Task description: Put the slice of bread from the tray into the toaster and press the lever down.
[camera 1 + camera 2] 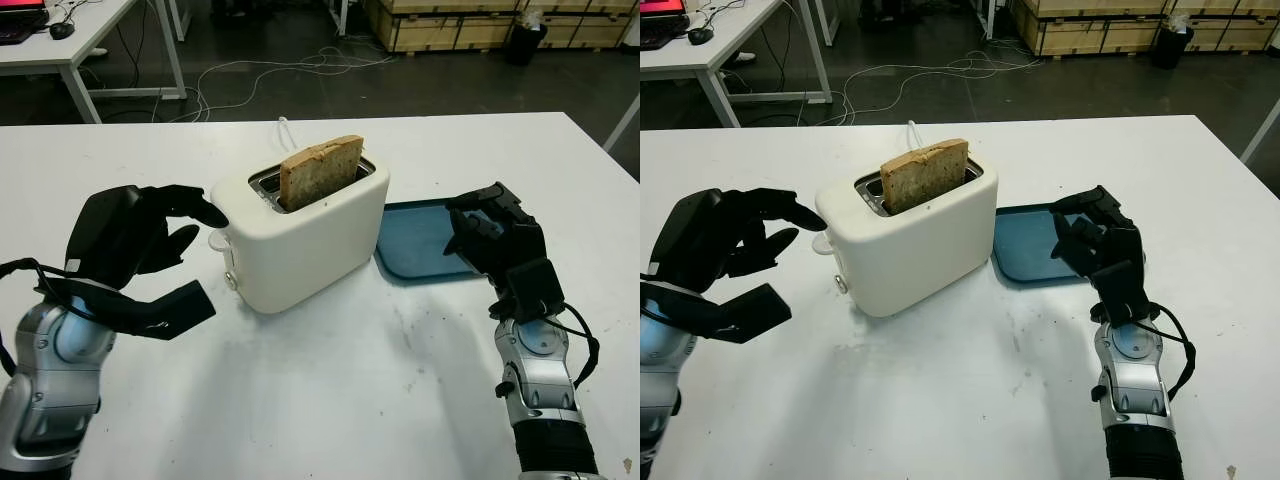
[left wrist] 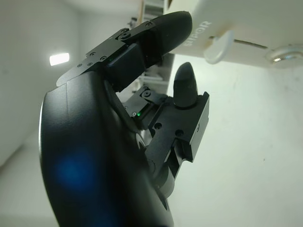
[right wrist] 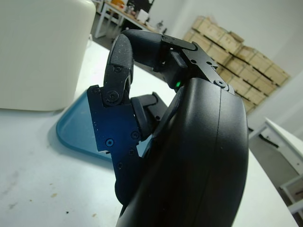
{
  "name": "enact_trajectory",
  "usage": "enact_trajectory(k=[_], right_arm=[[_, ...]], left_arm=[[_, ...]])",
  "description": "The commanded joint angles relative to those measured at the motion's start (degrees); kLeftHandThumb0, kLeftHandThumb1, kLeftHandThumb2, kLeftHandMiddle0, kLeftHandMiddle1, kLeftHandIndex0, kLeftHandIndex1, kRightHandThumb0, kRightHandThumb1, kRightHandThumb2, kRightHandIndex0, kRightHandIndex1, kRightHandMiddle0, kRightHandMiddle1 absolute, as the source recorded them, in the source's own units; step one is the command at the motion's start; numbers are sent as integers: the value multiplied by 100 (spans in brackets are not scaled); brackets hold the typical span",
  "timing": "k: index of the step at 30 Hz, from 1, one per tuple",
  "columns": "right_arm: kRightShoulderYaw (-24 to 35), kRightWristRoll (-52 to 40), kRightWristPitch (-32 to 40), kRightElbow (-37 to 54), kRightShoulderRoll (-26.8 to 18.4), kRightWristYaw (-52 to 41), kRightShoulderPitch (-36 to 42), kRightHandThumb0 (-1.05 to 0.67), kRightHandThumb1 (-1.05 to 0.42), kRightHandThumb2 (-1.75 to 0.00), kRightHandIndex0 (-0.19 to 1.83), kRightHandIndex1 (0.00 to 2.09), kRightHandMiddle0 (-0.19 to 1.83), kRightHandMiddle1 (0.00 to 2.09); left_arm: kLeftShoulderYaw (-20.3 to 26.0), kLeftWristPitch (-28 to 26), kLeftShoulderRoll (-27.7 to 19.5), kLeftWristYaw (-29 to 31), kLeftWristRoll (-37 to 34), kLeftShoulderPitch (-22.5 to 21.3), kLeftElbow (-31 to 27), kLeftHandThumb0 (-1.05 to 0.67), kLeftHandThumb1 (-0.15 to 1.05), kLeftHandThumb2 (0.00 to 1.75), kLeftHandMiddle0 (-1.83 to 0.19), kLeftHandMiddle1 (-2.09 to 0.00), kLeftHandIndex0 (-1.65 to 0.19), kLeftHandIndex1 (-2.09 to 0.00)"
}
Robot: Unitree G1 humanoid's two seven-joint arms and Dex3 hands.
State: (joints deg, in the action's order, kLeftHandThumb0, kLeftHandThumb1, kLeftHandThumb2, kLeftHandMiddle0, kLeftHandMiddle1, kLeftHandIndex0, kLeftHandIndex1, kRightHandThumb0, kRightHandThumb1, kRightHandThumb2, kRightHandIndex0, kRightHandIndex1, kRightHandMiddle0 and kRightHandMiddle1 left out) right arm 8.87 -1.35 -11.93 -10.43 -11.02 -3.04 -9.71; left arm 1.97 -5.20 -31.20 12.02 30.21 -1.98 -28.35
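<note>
Here, lever (image 1: 217, 240) beside left hand (image 1: 140, 235).

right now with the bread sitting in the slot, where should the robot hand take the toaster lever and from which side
Judging by its pose, press the small white lever tab from above. It juts sideways from the end face of the white plastic toaster toward the left robot hand, whose fingertip hovers just over it, so a downward push suits better than a pinch.

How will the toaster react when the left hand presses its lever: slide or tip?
The toaster looks wide and low, so tipping seems unlikely. On the smooth table it might skid a little. The lever sits at one end beside the left hand, so a straight downward press should hold it.
</note>
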Motion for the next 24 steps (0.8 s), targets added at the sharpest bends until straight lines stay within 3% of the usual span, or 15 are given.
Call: enact_trajectory(k=[1, 12, 24], right_arm=[[77, -108, -100, -29, -9, -4, -91, -29, -92, -43, 79, 175, 56, 164], [128, -191, -88, -11, 13, -82, -71, -29, -92, -43, 78, 175, 50, 172], [131, -243, -218, 58, 40, -141, 28, -26, -92, -43, 79, 175, 49, 174]], left_arm=[[-1, 105, -147, 121, 109, 29, -9, 14, 68, 29, -112, -145, -111, -18], [-47, 18, -334, 419, 652, -26, 27, 23, 72, 17, -117, -132, -114, -8], [-156, -266, -299, 697, 1155, -180, -12, 16, 77, 12, -117, -130, -113, -3]])
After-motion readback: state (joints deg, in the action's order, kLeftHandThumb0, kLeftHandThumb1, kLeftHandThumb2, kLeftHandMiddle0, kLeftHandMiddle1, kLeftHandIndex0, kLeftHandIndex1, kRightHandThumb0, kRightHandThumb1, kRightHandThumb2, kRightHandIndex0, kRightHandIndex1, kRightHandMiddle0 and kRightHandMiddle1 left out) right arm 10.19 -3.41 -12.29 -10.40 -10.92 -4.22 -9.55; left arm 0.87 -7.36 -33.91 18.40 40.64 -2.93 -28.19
